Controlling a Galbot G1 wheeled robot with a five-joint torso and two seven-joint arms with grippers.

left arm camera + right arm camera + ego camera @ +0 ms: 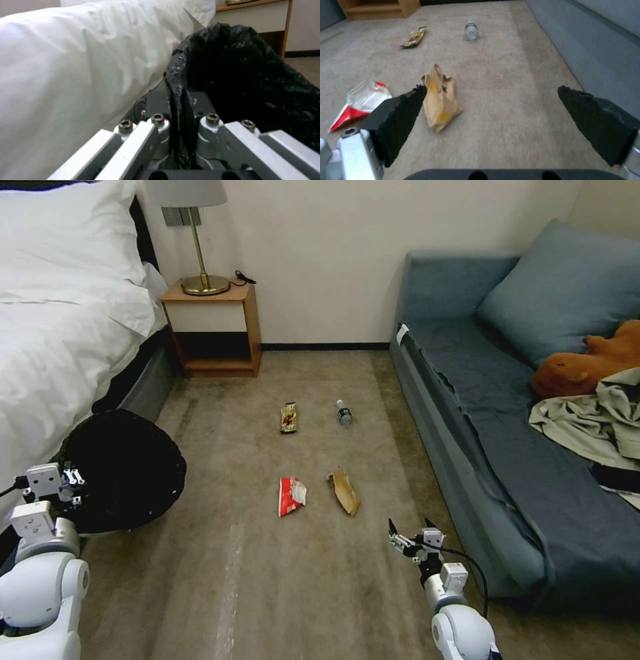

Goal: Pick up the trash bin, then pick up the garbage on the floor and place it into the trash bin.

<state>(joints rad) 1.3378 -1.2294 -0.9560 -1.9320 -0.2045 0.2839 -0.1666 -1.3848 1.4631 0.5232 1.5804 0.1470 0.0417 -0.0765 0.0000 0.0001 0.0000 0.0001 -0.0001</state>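
A bedroom floor of tan carpet (267,580) lies between a white bed (60,347) on the robot's left and a blue sofa (507,447) on its right, with a wooden nightstand (213,330) against the far wall.

The bin (127,473), covered by its black liner, sits beside the bed at the robot's left. The left gripper (67,480) is at the bin's near rim. In the left wrist view its fingers (156,100) are pressed together on a fold of liner (180,100) at the rim, so it appears to be pinching the bag edge; whether the hard rim is also caught cannot be told.

The right gripper (410,533) hovers low over the carpet near the sofa, its jaws spread wide and holding nothing.

Four pieces of garbage lie on the open floor ahead: a red-and-white wrapper (291,495), a tan wrapper (345,491) beside it, and farther off a gold wrapper (289,417) and a small bottle (344,413).

Likely risks: if only the thin liner is held, the bag may slip or pull off and the bin may tilt or drop. The flat wrappers may slide on the carpet under closing fingers, and the bottle may roll.

The head view gives the whole layout. The left wrist view alone reveals the pinch on the liner. The right wrist view shows the tan wrapper (440,100) lying just ahead of one spread finger (400,120), off centre between the two.
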